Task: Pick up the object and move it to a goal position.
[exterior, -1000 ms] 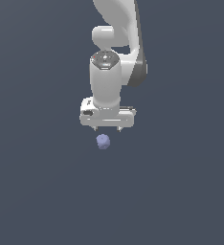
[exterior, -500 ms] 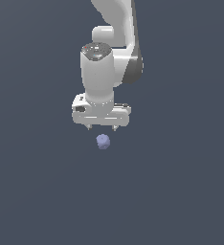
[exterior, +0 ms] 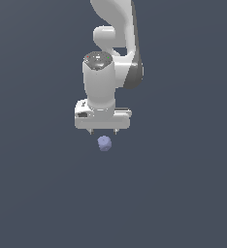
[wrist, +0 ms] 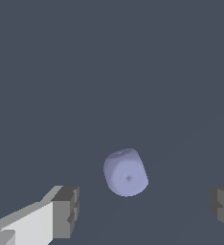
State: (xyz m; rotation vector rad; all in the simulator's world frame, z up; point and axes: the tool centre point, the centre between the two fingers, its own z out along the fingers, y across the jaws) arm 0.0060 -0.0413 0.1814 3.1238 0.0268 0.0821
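Just below the white two-finger gripper (exterior: 104, 131), you see the small matte lavender-blue faceted lump (exterior: 104, 143) on the dark grey floor (exterior: 183, 193); the fingers (wrist: 66, 211) stand wide apart, ready to straddle it.

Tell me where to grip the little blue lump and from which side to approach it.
Grip the blue lump across its middle, coming straight down from above. It is small, rounded and faceted, with no handle, and looks narrower than the open gripper, whose fingers stand apart on either side of it.

Periwinkle lump (exterior: 104, 143) on dark slate floor (exterior: 183, 193)
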